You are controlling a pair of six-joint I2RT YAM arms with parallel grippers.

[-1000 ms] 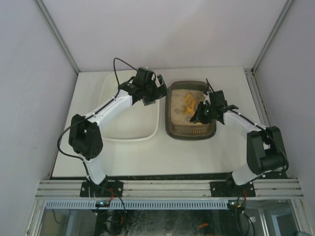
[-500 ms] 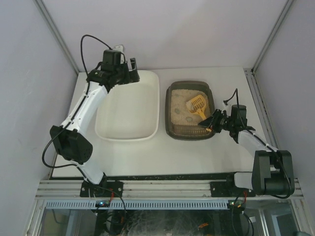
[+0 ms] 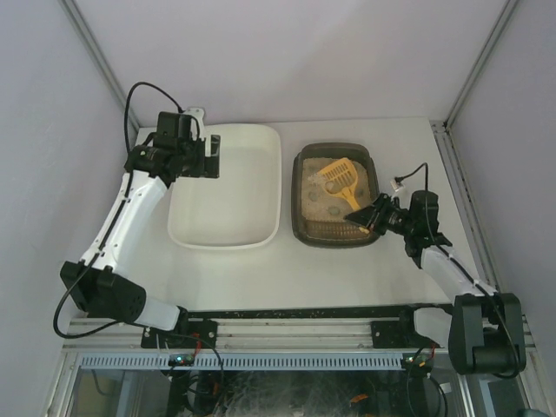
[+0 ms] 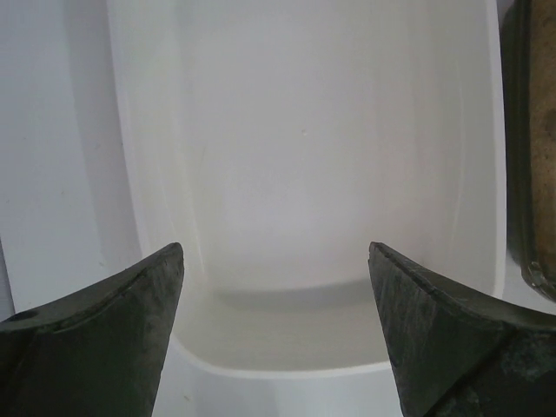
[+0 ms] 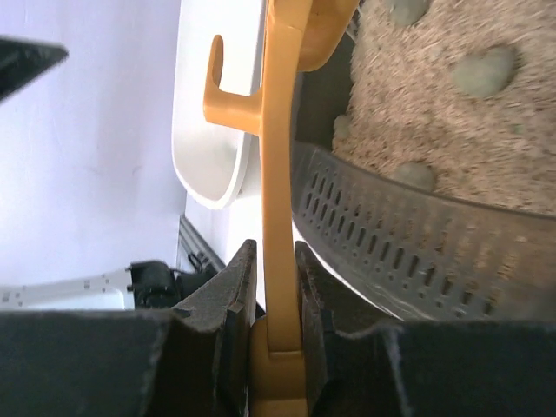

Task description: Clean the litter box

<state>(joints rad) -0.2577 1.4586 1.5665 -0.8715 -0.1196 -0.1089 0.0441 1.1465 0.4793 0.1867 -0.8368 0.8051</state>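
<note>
The dark brown litter box [image 3: 334,233] with beige litter sits right of centre. A yellow slotted scoop [image 3: 339,176] reaches into it, its head over the litter near the far end. My right gripper [image 3: 369,217] is at the box's near right corner, shut on the scoop handle [image 5: 280,156], which stands between the jaws of the right gripper [image 5: 278,252]. Grey-green clumps [image 5: 486,69] lie in the litter behind the ribbed rim [image 5: 408,252]. My left gripper [image 3: 204,156] hovers over the far left of the white tub, and in the wrist view this gripper [image 4: 275,248] is open and empty.
The white tub [image 3: 228,187] lies left of the litter box; its inside [image 4: 330,130] holds nothing. The litter box edge [image 4: 530,174] shows at the right of the left wrist view. Grey walls enclose the table on three sides.
My left arm swung away from the litter box to the tub's far left corner. My right arm rose a little, and the scoop is now held higher over the box.
</note>
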